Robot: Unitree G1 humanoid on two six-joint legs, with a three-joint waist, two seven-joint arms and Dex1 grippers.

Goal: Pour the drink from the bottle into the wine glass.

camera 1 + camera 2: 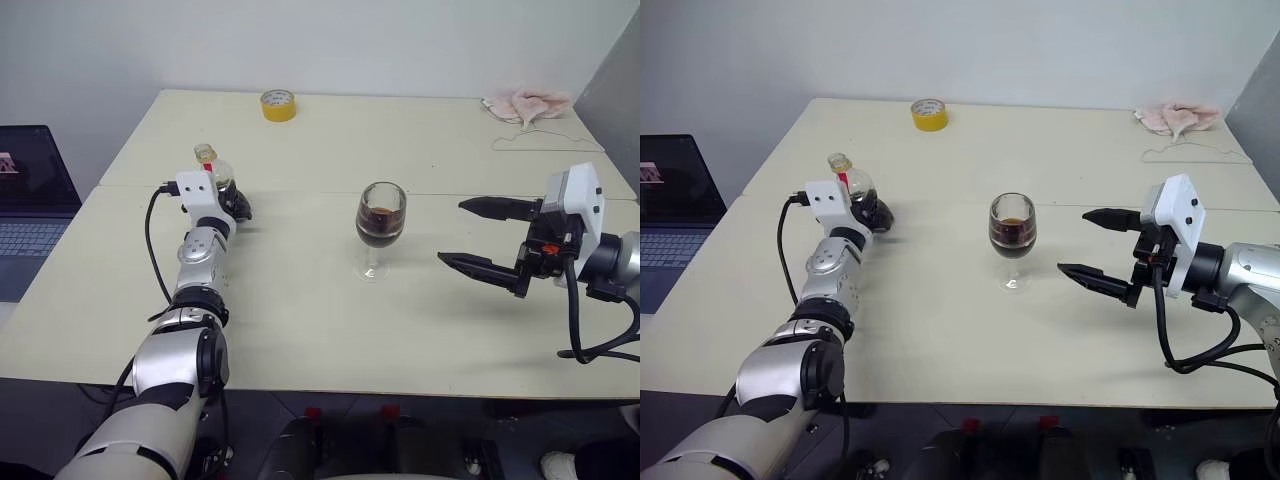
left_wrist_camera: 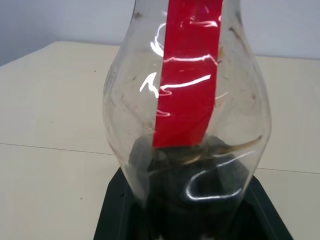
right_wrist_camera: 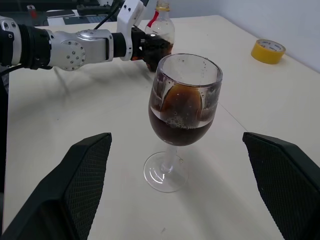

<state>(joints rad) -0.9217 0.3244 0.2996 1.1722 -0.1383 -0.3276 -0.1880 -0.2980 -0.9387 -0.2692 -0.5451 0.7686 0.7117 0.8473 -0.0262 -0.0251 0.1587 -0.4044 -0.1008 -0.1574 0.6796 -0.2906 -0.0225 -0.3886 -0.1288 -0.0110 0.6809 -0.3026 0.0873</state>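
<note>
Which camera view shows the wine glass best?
The right wrist view: the wine glass stands close and whole, dark drink filling its bowl. Both eye views show it small at mid-table. The left wrist view shows the bottle instead.

Both eye views look down over the desk (image 1: 330, 330) from above, the left wrist view sits close against the bottle (image 2: 187, 115), and the right wrist view faces the wine glass (image 3: 184, 117) they share.

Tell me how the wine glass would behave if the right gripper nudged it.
The wine glass would probably tip rather than slide: its bowl holds the dark drink high above a thin stem and small foot. It looks fragile, and a knock would likely spill cola across the table.
</note>
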